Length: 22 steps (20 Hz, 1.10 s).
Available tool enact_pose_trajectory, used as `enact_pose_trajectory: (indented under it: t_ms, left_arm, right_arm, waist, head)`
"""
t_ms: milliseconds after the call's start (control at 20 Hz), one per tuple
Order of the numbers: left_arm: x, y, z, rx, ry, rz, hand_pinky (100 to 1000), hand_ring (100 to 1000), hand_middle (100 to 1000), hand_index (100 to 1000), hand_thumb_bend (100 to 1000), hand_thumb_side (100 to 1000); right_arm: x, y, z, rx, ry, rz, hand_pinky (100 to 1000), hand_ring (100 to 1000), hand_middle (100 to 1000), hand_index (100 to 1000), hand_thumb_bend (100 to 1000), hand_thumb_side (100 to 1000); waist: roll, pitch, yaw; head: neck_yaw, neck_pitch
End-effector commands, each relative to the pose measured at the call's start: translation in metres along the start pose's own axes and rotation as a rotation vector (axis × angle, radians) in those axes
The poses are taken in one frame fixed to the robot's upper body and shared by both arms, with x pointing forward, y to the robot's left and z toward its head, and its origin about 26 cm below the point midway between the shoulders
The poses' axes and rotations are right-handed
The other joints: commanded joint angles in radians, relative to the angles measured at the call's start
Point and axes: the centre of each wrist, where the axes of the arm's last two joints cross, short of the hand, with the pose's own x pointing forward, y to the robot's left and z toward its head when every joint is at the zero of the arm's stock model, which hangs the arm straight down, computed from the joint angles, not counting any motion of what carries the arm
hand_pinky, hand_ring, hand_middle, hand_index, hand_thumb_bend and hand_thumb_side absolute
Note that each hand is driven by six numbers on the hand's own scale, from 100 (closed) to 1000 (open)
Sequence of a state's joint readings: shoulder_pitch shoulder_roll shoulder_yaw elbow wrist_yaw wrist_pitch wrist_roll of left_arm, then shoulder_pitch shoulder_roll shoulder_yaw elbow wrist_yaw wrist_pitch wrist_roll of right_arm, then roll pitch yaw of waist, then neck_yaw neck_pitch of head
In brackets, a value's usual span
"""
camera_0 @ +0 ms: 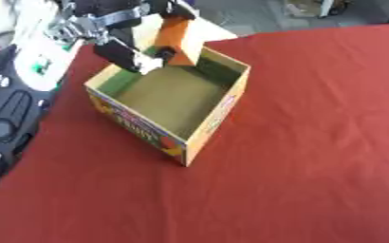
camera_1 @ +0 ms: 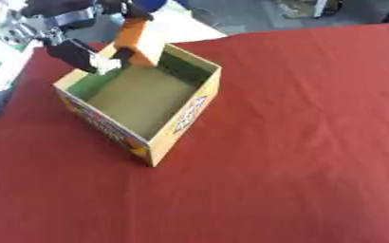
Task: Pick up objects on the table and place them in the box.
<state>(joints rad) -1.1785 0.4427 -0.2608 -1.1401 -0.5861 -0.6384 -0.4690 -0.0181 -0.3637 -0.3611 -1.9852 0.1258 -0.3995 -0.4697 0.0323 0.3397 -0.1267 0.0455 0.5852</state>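
Left hand (camera_0: 131, 50), fingers curled around an orange item (camera_0: 179, 40), hangs over the far corner of an open box (camera_0: 199, 127) on a red worktop (camera_0: 314, 142).

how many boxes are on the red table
1: the open cardboard box sits on the left part of the red table, under the left hand, which holds an orange object over its far edge.

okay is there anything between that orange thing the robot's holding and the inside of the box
Nothing visible. The left hand holds the orange object over the far rim of the box, which is open at the top, and the part of its floor that shows looks bare.
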Motion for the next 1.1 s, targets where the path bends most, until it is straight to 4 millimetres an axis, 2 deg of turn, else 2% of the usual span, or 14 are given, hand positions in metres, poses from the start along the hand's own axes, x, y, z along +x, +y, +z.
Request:
enact_pose_trajectory:
  t_ms: [50, 300, 850, 1000, 1100]
  left_arm:
    - [0.000, 0.001, -0.003, -0.105, -0.089, -0.086, 767, 732, 533, 689, 100, 250]
    - [-0.001, -0.016, -0.006, -0.154, -0.089, -0.075, 772, 739, 545, 693, 100, 251]
    - [-0.002, -0.035, -0.009, -0.200, -0.059, -0.132, 800, 781, 609, 734, 100, 266]
    - [-0.003, -0.041, -0.009, -0.220, -0.047, -0.147, 853, 890, 786, 863, 100, 277]
    - [-0.003, -0.042, -0.009, -0.231, -0.038, -0.163, 879, 925, 819, 889, 100, 292]
  right_arm:
    - [0.004, 0.000, -0.005, 0.001, -0.019, -0.010, 632, 745, 495, 693, 100, 771]
    - [0.004, 0.000, -0.004, -0.005, -0.012, -0.014, 632, 745, 495, 693, 100, 771]
    - [0.004, 0.001, -0.003, -0.008, -0.009, -0.017, 633, 746, 494, 693, 100, 771]
    - [0.004, 0.001, -0.003, -0.008, -0.008, -0.015, 634, 746, 494, 693, 100, 771]
    - [0.004, 0.000, -0.003, -0.007, -0.006, -0.015, 634, 746, 494, 693, 100, 770]
  waist:
    - [-0.003, -0.016, -0.003]
    - [-0.005, -0.013, -0.008]
    - [-0.004, -0.011, -0.013]
    - [-0.004, -0.013, -0.012]
    - [-0.004, -0.014, -0.011]
  head:
    - [0.002, -0.012]
    - [0.003, -0.014]
    - [0.004, -0.014]
    - [0.003, -0.010]
    - [0.002, -0.009]
